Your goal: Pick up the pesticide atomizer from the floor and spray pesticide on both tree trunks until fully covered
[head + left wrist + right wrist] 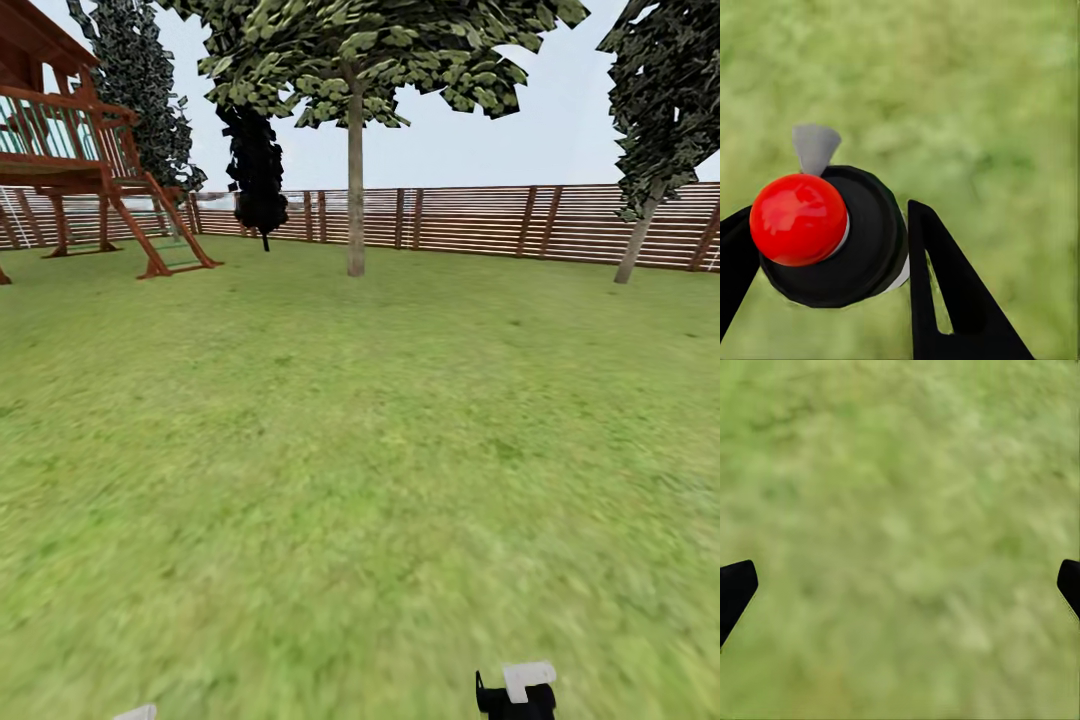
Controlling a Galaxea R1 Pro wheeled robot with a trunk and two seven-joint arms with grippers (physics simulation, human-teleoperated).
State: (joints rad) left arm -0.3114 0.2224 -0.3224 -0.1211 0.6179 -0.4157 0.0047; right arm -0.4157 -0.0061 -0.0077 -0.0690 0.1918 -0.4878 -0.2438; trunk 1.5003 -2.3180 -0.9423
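The pesticide atomizer [832, 240] sits between the black fingers [952, 300] of my left gripper [832, 225], which is shut on it. It has a black round cap, a red knob on top and a grey nozzle [815, 146], and it hangs over blurry grass. My right gripper [900, 585] is open, its fingertips wide apart over bare grass floor [900, 510]. Far ahead a tree [355, 60] with a green crown stands on a pale straight tree trunk [355, 200]. A second tree with a leaning trunk [637, 240] is at the far right by the fence.
A wide lawn [360, 450] stretches to a brown slatted fence [480, 215]. A red-brown wooden play tower with a ladder [90, 170] stands at the far left. A black cone-shaped tree [258, 170] is near the fence. The end of my right arm [515, 690] shows at the lower edge.
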